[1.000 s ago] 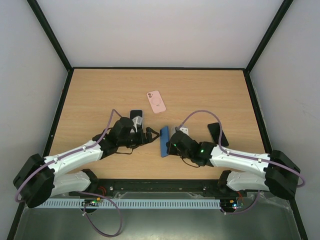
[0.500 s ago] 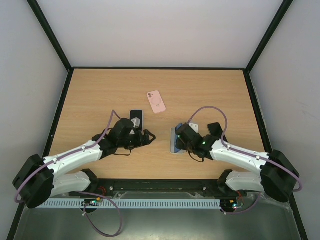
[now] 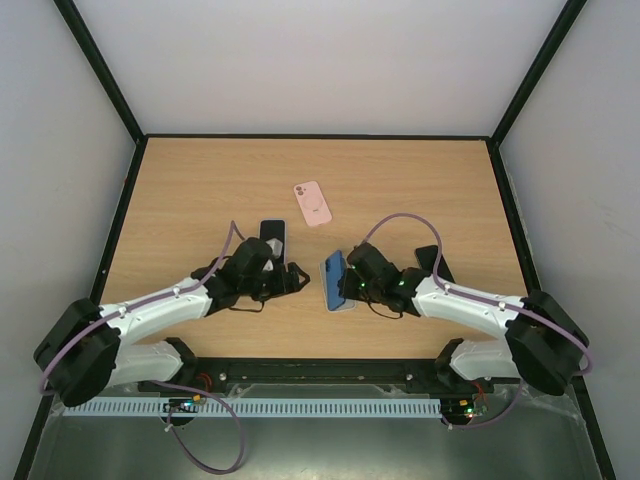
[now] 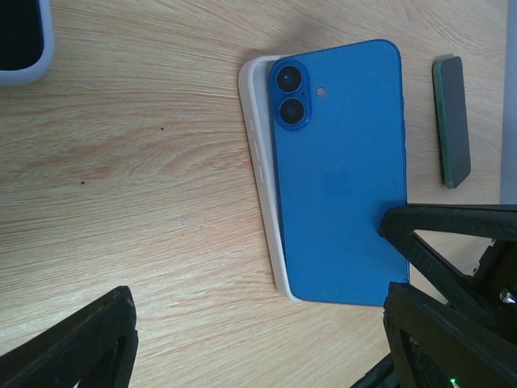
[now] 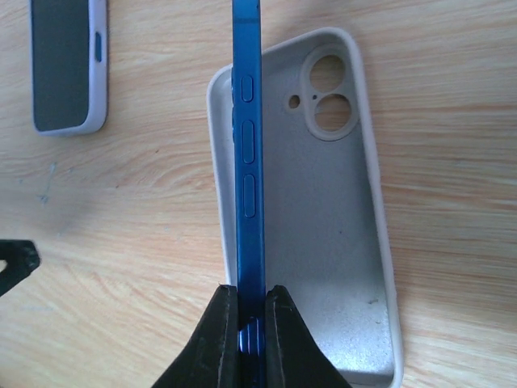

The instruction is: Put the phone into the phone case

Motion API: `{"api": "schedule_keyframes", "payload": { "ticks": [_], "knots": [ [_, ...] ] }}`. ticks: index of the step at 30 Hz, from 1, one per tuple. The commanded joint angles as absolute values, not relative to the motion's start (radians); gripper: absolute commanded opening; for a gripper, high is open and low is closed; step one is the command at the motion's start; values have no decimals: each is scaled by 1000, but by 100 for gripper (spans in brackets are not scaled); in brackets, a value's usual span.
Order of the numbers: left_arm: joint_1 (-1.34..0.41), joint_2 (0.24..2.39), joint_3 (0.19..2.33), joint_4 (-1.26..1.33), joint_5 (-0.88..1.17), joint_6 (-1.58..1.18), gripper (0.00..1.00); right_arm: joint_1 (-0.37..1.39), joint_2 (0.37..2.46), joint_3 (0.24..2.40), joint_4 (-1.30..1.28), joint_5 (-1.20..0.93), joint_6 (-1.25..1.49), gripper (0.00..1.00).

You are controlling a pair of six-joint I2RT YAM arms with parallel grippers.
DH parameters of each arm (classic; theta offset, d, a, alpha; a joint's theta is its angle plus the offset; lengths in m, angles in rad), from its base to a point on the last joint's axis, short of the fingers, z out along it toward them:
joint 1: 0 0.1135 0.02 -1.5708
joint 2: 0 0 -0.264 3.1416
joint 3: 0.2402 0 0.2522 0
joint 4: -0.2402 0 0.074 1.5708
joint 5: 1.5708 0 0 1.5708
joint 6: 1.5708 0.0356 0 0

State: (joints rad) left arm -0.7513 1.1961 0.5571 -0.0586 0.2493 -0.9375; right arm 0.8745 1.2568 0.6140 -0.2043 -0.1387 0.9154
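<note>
The right gripper (image 5: 250, 299) pinches the bottom end of the blue phone (image 5: 248, 145), which stands on its long edge. The phone sits along the 9 o'clock rim of the white phone case (image 5: 327, 242), which lies open side up on the wooden table (image 3: 200, 180). At 9 o'clock from it, the left gripper (image 4: 258, 307) hangs empty, jaws spread wide. A lilac-cased phone (image 5: 66, 65) lies at 10 o'clock, a pink phone (image 3: 312, 203) at 12, and a dark phone (image 4: 451, 121) at 3.

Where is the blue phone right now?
In the top view the blue phone is just right of the table's centre, gripped in the right pincer and tilted on edge over the white case.
</note>
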Motion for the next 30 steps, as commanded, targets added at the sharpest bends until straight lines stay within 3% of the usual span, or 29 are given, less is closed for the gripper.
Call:
{"api": "schedule_keyframes", "payload": {
  "ticks": [1, 11, 17, 30],
  "knots": [
    [-741, 1208, 533, -22, 245, -937, 82, 877, 1278, 610, -139, -256, 914, 2],
    [-722, 1129, 468, 47, 265, -961, 81, 903, 1367, 620, -50, -367, 925, 2],
    [-713, 1094, 437, 44, 241, -955, 80, 913, 1331, 720, -283, -172, 851, 2],
    [-700, 1080, 422, 36, 232, -950, 79, 916, 1326, 844, -528, 9, 809, 2]
  ]
}}
